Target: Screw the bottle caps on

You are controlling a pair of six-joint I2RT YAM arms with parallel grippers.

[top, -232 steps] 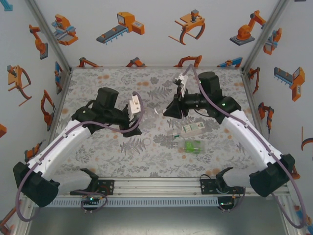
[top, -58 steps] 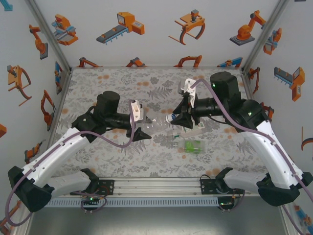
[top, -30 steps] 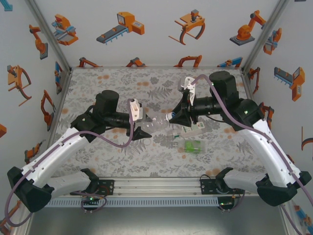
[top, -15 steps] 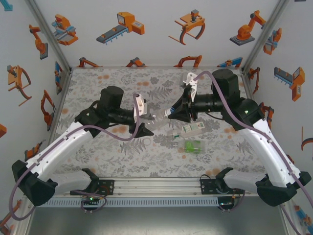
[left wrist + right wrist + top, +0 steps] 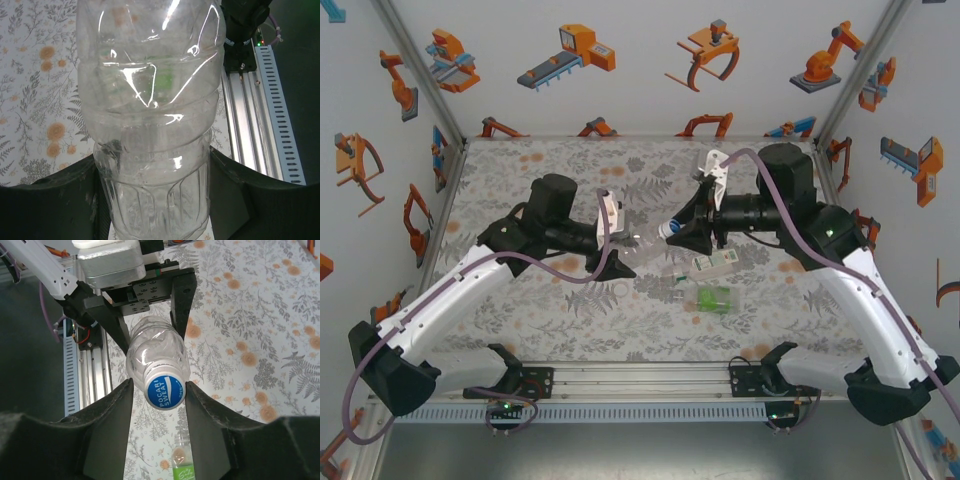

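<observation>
On the bottle (image 5: 157, 347), the blue cap (image 5: 166, 391) (right wrist view) reads POCARI SWEAT.

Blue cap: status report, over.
Left gripper, jaws shut on clear bottle. Right gripper, jaws bracketing blue cap on its neck, grip unclear. Green bottle lies on table, clear of both.

Clear bottle (image 5: 150, 115): cropped at top and bottom edges. Second bottle (image 5: 181, 467): cropped below, label unreadable.

The left arm (image 5: 450, 292) and right arm (image 5: 865, 275) were stretched inward, the left claw (image 5: 623, 247) clamped on the bottle (image 5: 150, 110), the right claw (image 5: 678, 230) on its blue cap (image 5: 165, 392).
</observation>
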